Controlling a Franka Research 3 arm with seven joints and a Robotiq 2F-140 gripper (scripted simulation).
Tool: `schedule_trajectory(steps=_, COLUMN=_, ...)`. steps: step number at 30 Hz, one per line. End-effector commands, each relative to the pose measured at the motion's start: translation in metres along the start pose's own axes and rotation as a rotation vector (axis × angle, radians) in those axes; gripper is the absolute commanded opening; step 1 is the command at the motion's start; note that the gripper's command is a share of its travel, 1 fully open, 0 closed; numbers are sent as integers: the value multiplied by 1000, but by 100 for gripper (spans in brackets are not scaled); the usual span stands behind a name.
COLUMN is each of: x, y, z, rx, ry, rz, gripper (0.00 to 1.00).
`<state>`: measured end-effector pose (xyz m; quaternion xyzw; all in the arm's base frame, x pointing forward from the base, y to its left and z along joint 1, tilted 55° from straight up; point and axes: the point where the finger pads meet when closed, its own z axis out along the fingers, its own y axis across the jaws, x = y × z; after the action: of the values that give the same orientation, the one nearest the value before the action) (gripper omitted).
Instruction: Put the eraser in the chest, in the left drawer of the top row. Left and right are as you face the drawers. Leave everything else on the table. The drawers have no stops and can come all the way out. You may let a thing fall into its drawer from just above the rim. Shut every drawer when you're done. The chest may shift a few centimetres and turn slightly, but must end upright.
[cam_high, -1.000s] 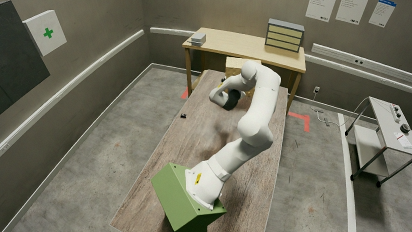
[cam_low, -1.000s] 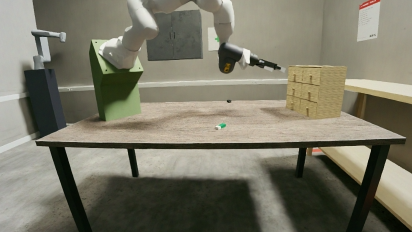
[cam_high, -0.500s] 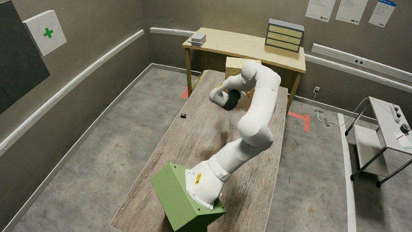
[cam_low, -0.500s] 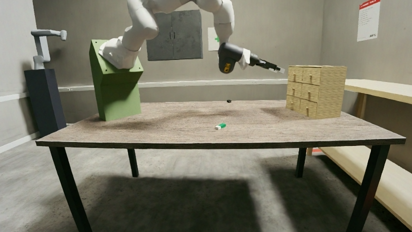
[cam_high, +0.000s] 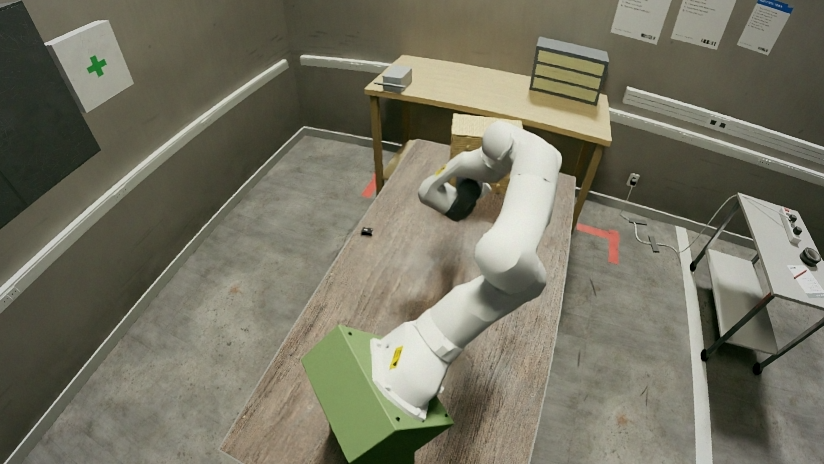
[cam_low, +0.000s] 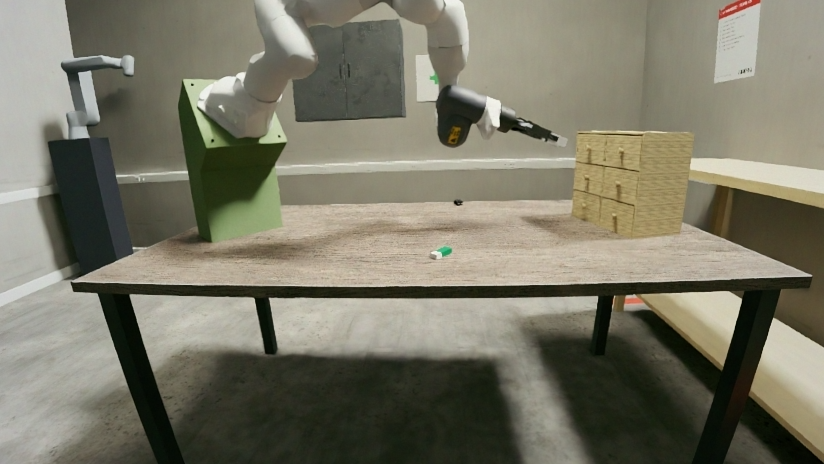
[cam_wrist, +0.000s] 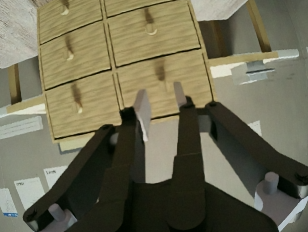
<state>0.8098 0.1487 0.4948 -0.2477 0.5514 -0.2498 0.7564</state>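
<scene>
The eraser (cam_low: 441, 252), green with a white end, lies on the table near the front edge in the exterior view, far from the gripper. The wooden chest (cam_low: 631, 181) stands upright at the table's right end, with all drawers shut. My gripper (cam_low: 556, 138) is level with the top row, a little short of the chest's front. In the wrist view the gripper (cam_wrist: 161, 100) has its fingers narrowed with a small gap and nothing between them. They point at the knob of the top left drawer (cam_wrist: 161, 71) without touching it. In the top view the arm hides the fingers.
A small black thing (cam_low: 458, 202) lies at the table's far edge and also shows in the top view (cam_high: 366, 231). The green robot base (cam_low: 230, 161) stands at the table's left end. A light wooden desk (cam_high: 490, 95) stands behind the chest.
</scene>
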Motion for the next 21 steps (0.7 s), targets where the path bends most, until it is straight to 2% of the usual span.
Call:
schedule_trajectory(steps=1, x=0, y=-1, z=1, rx=3, ry=0, rz=-3, gripper=28)
schedule_trajectory(steps=8, x=0, y=-1, z=9, rx=3, ry=0, rz=-3, gripper=28)
schedule_trajectory(steps=21, x=-2, y=0, z=49, rx=3, ry=0, rz=-3, gripper=28)
